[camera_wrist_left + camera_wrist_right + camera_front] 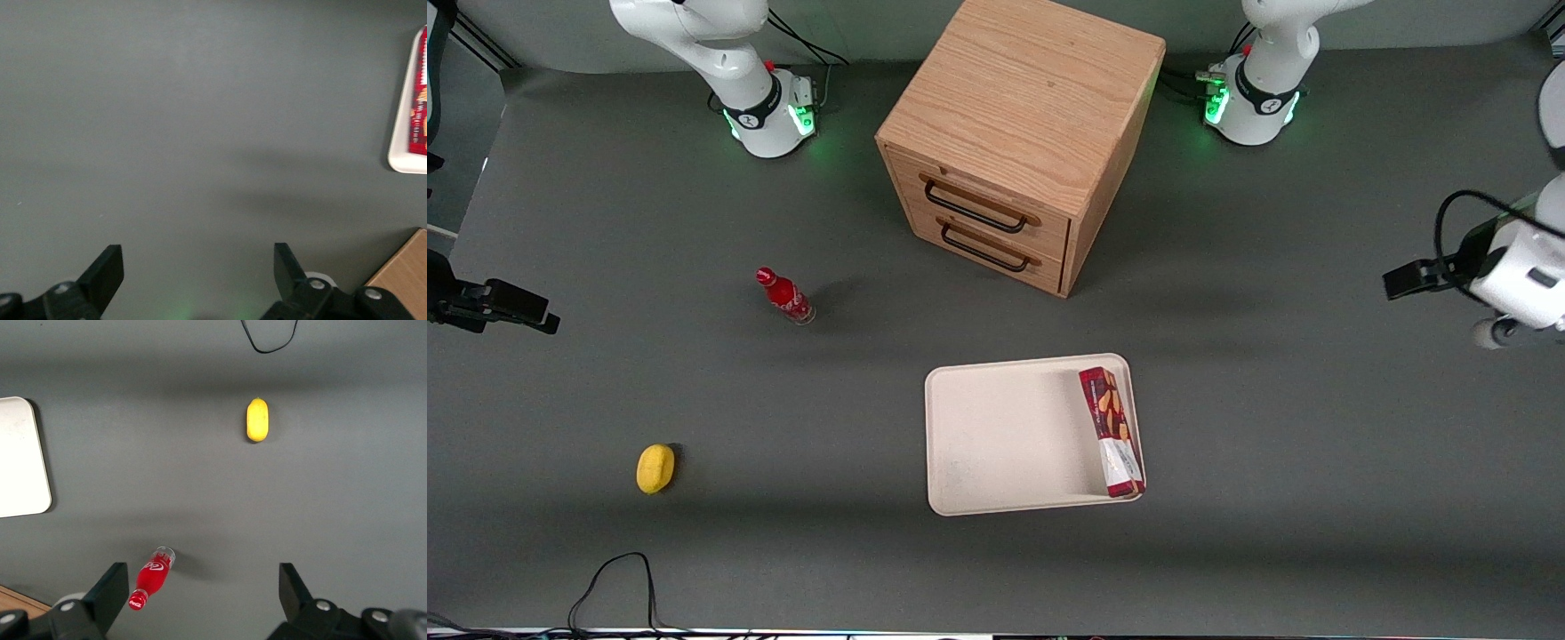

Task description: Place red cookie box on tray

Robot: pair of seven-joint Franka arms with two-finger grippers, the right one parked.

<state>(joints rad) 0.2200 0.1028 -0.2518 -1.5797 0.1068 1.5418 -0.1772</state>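
Observation:
The red cookie box [1112,431] lies flat in the cream tray [1005,436], along the tray's short rim that faces the working arm's end of the table. In the left wrist view a strip of the box [420,100] and the tray's rim [402,133] show. My left gripper [1414,277] hangs well off to the side of the tray, at the working arm's end, above bare grey table. Its fingers are spread wide, and the gripper [197,257] is open with nothing between them.
A wooden drawer cabinet [1018,133] stands farther from the front camera than the tray; its corner [403,277] is close to the gripper. A small red bottle [784,296] and a yellow object [655,468] lie toward the parked arm's end. A black cable [614,578] loops near the front edge.

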